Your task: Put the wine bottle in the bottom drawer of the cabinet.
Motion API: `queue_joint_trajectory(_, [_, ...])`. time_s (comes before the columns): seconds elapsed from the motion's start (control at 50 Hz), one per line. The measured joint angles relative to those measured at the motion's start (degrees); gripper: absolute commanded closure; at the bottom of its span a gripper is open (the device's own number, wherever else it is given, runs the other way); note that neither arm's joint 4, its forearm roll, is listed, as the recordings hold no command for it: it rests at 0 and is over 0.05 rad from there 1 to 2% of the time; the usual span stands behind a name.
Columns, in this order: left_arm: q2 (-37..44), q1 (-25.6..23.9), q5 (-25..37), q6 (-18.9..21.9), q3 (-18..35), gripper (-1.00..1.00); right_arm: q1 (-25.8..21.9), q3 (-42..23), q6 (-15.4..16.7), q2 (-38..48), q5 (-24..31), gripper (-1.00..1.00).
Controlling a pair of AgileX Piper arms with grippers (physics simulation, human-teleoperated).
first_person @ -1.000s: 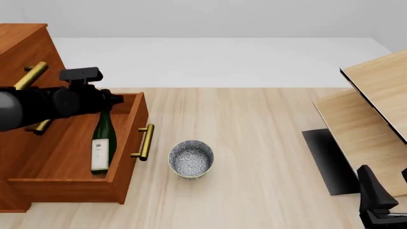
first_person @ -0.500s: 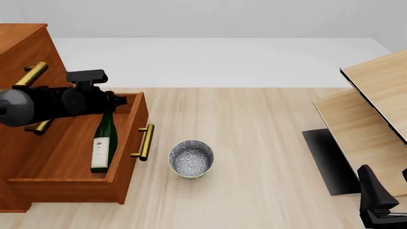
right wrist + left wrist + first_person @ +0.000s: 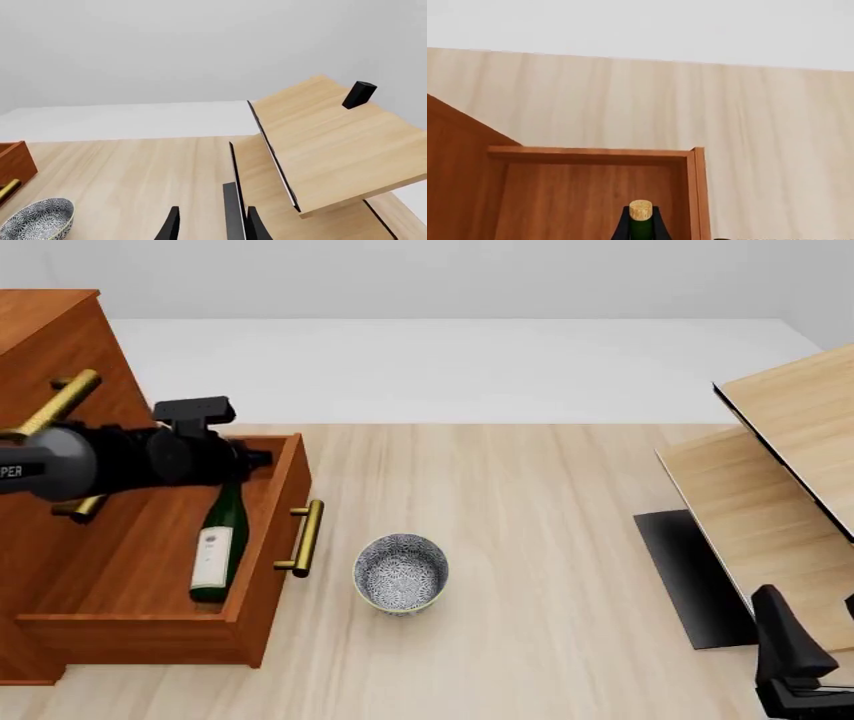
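Wine bottle (image 3: 218, 552) lies inside the bottom drawer (image 3: 262, 585), pulled open from the cabinet (image 3: 47, 335) at far left; neck points far, label end near; left gripper (image 3: 235, 462) sits over the neck by the drawer's far wall, fingers flank the gold cap in wrist cam, grip can't tell; speckled bowl (image 3: 400, 573) just right of the brass handle (image 3: 306, 537); right gripper (image 3: 210, 227) low at near right, fingers apart, holding nothing, pale boards (image 3: 787, 455) beyond.
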State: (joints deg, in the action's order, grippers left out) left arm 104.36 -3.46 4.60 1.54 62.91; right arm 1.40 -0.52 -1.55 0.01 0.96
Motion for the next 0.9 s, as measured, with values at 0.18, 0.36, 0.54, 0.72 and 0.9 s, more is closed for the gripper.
queue_joint_trajectory(0.18, [1.09, 0.23, -0.08, -0.21, -0.27, 1.00, 0.05, -0.05, -0.05, 0.00, 0.03, -1.00])
queue_joint_trajectory(0.36, [1.59, 0.27, 0.14, -0.46, -0.50, 1.00, 0.09, -0.06, -0.05, 0.00, 0.02, -1.00])
queue_joint_trajectory(0.54, [1.81, 0.18, 1.24, -1.64, -0.24, 1.00, 0.09, -0.04, -0.02, 0.00, 0.03, -1.00])
queue_joint_trajectory(0.72, [1.95, 0.00, 2.06, -2.99, -0.11, 1.00, 0.08, -0.04, 0.00, 0.00, 0.04, -1.00])
queue_joint_trajectory(0.9, [1.77, 0.02, 2.39, -3.33, -0.32, -1.00, 0.04, -0.06, 0.04, 0.00, 0.08, -1.00])
